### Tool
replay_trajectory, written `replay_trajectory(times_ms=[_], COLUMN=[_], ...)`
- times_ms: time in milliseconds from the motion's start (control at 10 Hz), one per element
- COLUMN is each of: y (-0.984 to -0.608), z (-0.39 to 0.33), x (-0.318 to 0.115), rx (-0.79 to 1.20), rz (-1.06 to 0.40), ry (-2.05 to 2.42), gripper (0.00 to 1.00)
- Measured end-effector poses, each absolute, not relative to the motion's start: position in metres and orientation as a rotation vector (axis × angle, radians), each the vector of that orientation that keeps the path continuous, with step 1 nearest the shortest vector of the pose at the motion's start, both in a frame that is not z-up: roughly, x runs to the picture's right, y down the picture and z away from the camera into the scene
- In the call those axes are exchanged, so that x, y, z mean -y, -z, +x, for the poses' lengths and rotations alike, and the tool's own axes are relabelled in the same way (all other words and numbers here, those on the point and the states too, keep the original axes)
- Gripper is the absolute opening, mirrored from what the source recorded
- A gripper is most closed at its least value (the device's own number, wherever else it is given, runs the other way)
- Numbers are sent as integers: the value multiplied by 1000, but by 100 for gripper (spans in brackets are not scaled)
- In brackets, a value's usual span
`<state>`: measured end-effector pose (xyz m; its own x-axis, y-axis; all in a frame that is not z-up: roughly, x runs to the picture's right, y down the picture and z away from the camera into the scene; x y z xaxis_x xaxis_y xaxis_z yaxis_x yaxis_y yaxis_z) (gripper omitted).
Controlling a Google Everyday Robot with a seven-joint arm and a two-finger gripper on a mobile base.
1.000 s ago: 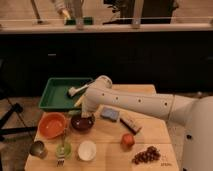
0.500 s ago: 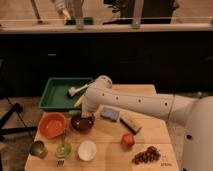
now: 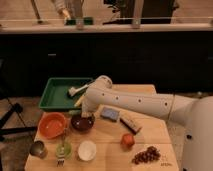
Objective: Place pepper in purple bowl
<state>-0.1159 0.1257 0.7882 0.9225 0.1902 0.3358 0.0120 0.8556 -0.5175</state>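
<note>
Reaching across the worktop with the hand hanging just above the purple bowl, beside the orange bowl and in front of the green tray, hiding its grip, so cannot tell whether it is open or closed.
</note>
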Motion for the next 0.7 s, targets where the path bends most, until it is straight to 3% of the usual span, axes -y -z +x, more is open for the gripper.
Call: replay_trajectory(times_ms=[200, 700], y=[-788, -788], z=[-116, -116], x=[-126, -126], rx=[389, 390], rz=[-539, -539], ry=[-96, -96], gripper=[78, 80])
